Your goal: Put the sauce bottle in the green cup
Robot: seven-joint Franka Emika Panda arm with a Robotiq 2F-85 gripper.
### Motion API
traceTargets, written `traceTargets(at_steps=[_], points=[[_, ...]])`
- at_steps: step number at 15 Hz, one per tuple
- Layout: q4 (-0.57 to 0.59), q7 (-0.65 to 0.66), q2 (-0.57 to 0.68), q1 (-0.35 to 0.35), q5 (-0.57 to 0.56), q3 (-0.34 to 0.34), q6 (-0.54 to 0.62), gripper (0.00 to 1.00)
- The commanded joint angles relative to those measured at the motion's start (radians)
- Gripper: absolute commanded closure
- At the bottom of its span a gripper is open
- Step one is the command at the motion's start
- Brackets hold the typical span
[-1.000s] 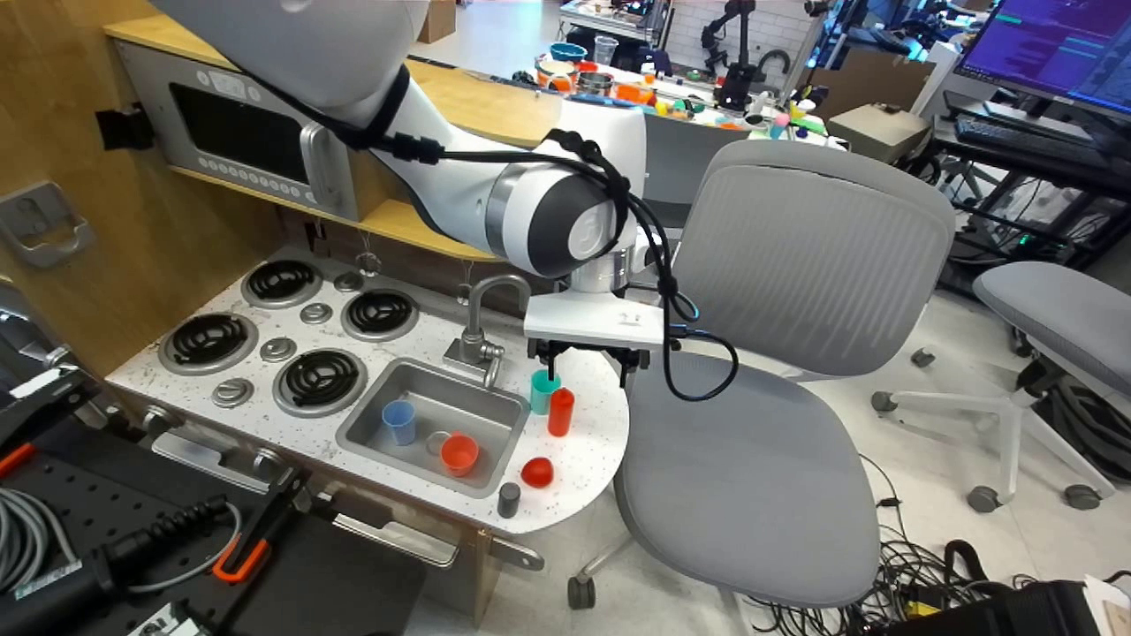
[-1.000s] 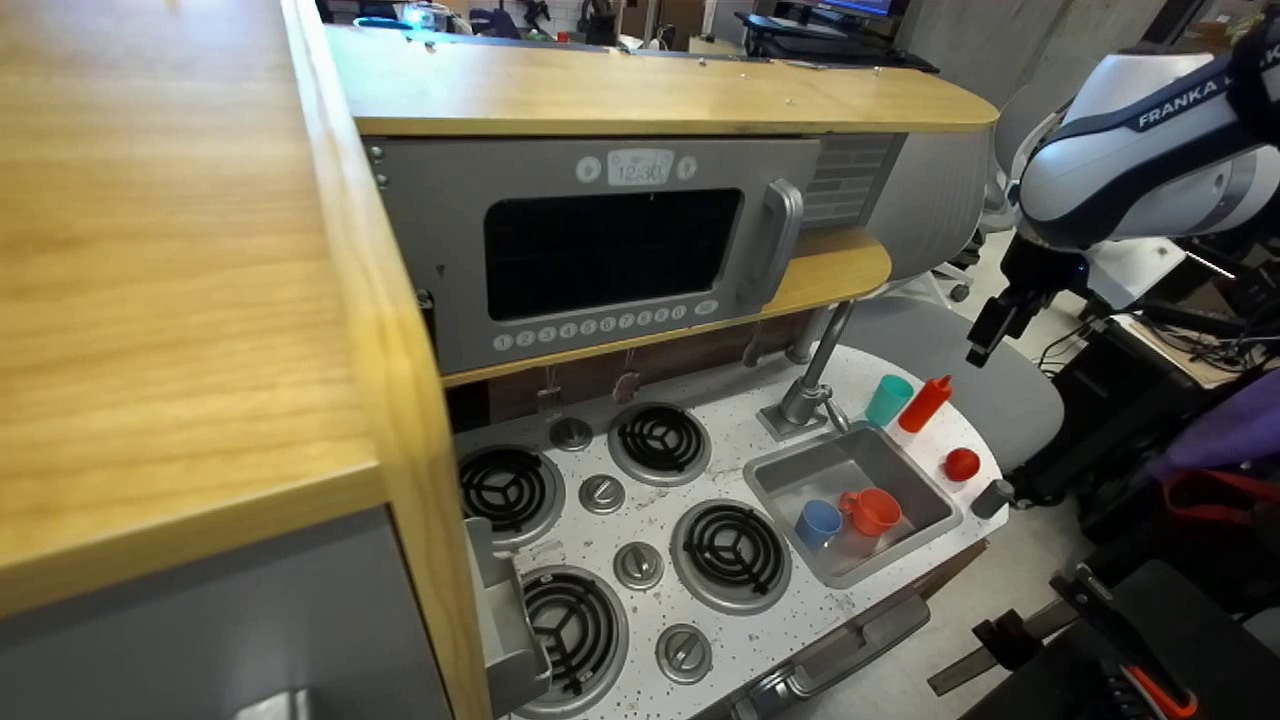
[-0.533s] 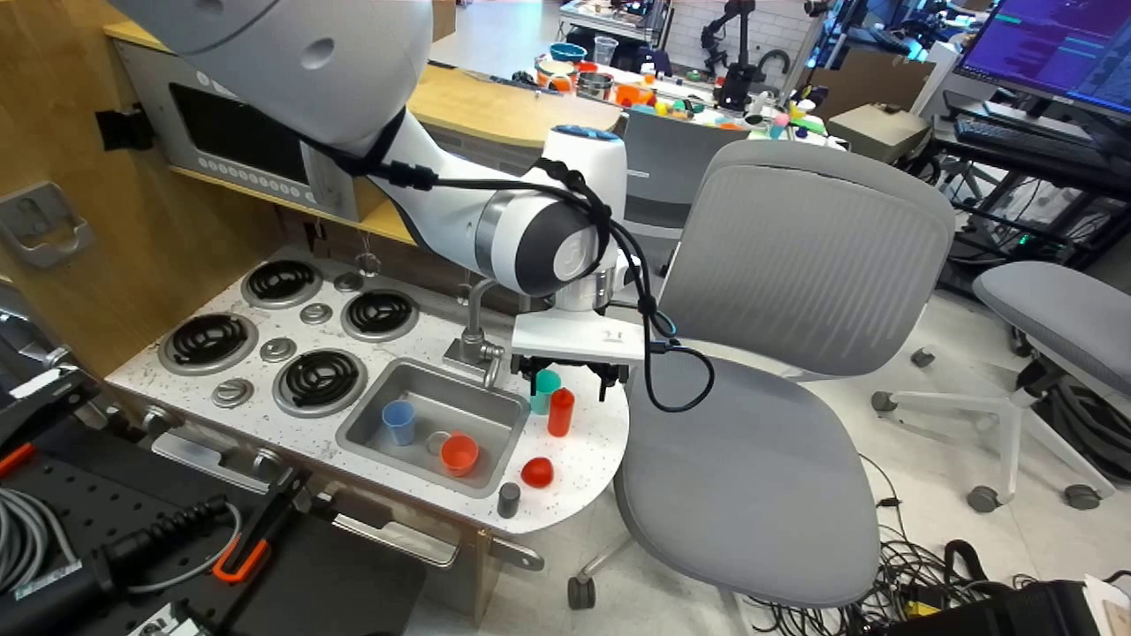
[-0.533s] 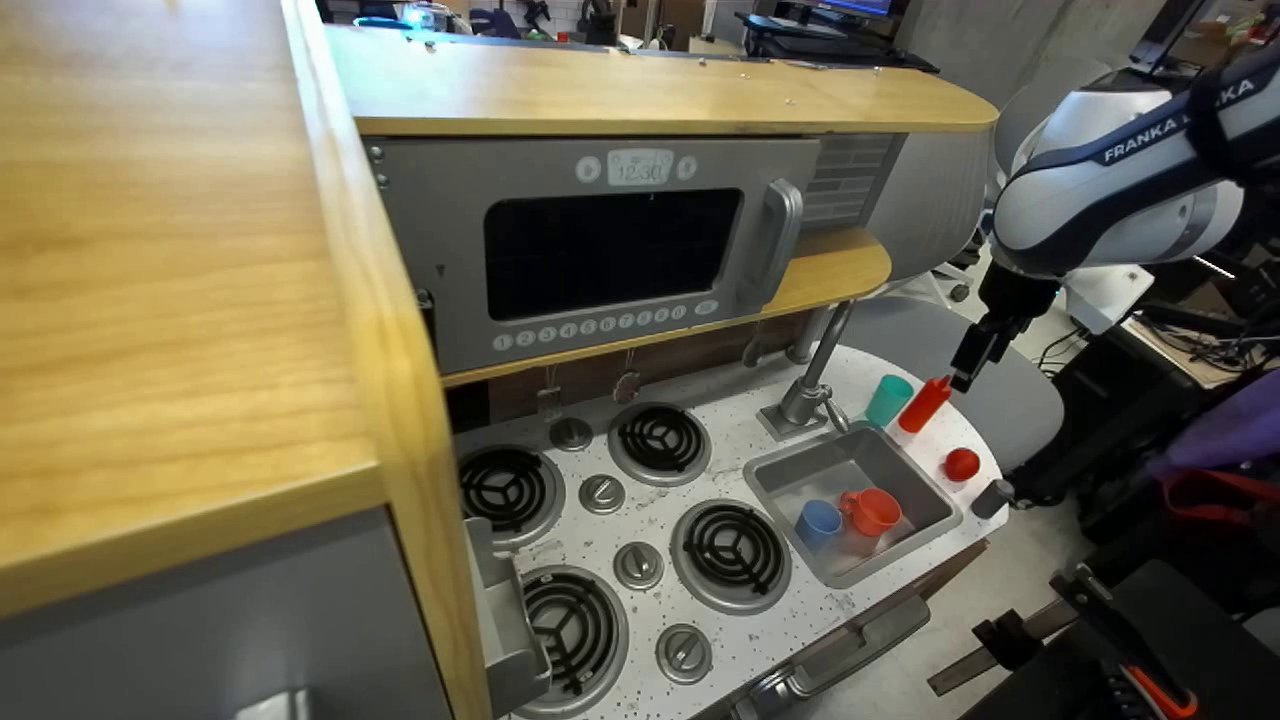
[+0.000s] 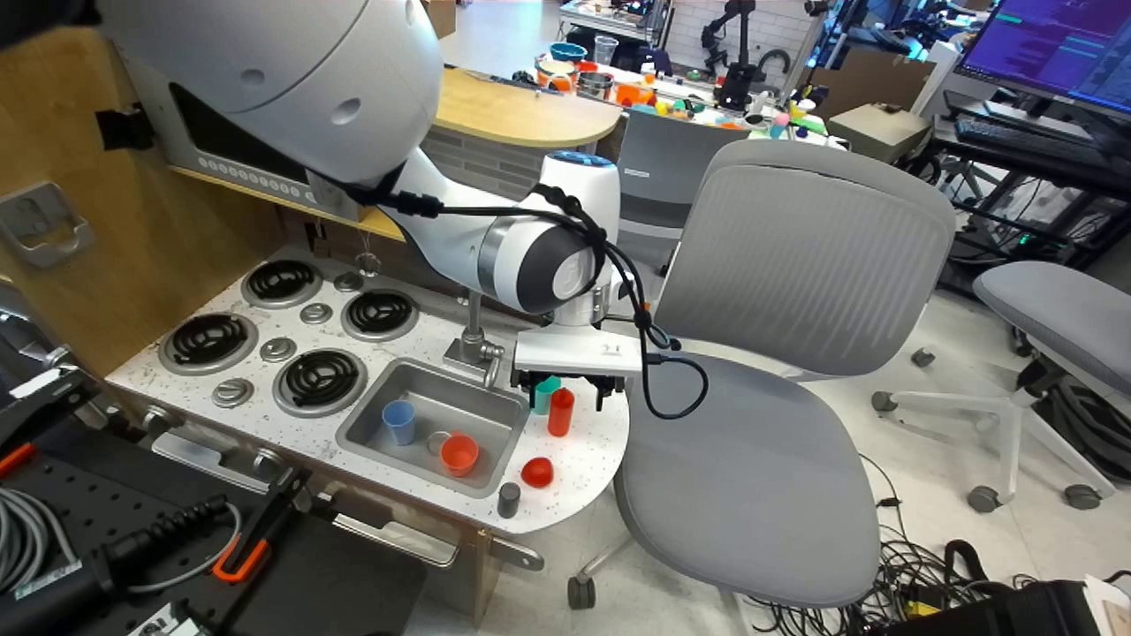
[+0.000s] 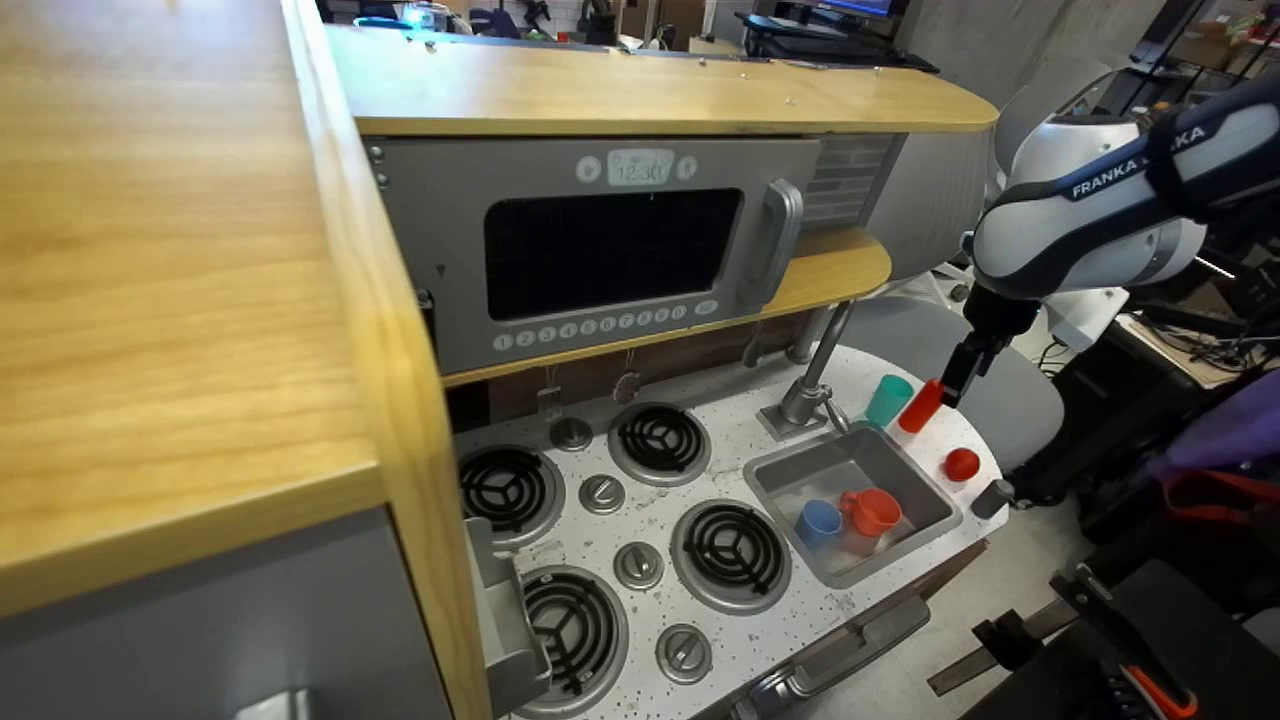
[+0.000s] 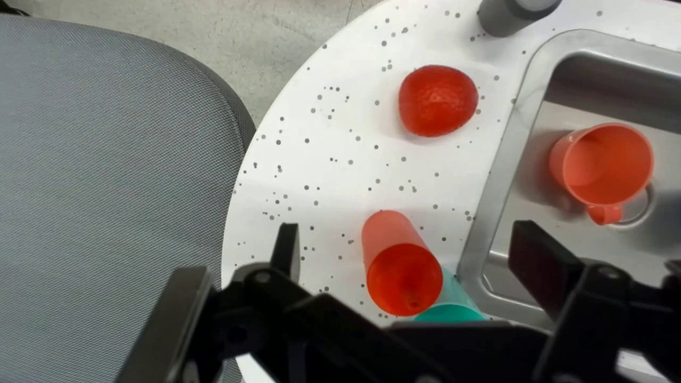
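Observation:
The sauce bottle (image 5: 560, 415) is a slim red bottle standing upright on the white counter in both exterior views (image 6: 917, 411). In the wrist view it (image 7: 401, 271) shows from above, between the spread fingers. The green cup (image 6: 888, 400) stands upright close beside it, between the bottle and the faucet side. In the wrist view the cup (image 7: 452, 313) is partly hidden behind the bottle and the gripper body. My gripper (image 7: 405, 247) is open and empty, pointing down just above the bottle, with one finger on each side and a gap to both.
The grey sink (image 5: 433, 424) beside the bottle holds a blue cup (image 5: 399, 422) and an orange-red cup (image 5: 459, 454). A round red piece (image 7: 437, 101) and a dark grey cylinder (image 5: 509, 500) stand near the counter's rounded edge. The faucet (image 6: 808, 395) rises behind the sink. A grey chair (image 5: 742, 477) adjoins the counter.
My gripper has come down and moved over the counter toward the sauce bottle, its fingers staying open. The bottle, green cup and other pieces have not moved.

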Motion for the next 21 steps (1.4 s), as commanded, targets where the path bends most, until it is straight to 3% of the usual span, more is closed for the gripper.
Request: traceTargets(at_steps=[1, 8, 9, 18, 21], points=[[0.075, -0.006, 0.054, -0.003, -0.027, 0.009, -0.012, 0.0], [0.127, -0.012, 0.105, 0.005, -0.031, 0.009, -0.02, 0.02], [0.134, -0.013, 0.111, 0.007, -0.032, 0.009, -0.02, 0.19], [0.19, 0.004, 0.122, 0.02, -0.031, 0.005, -0.053, 0.85], [0.216, 0.036, 0.106, 0.029, -0.039, -0.017, -0.085, 0.86]])
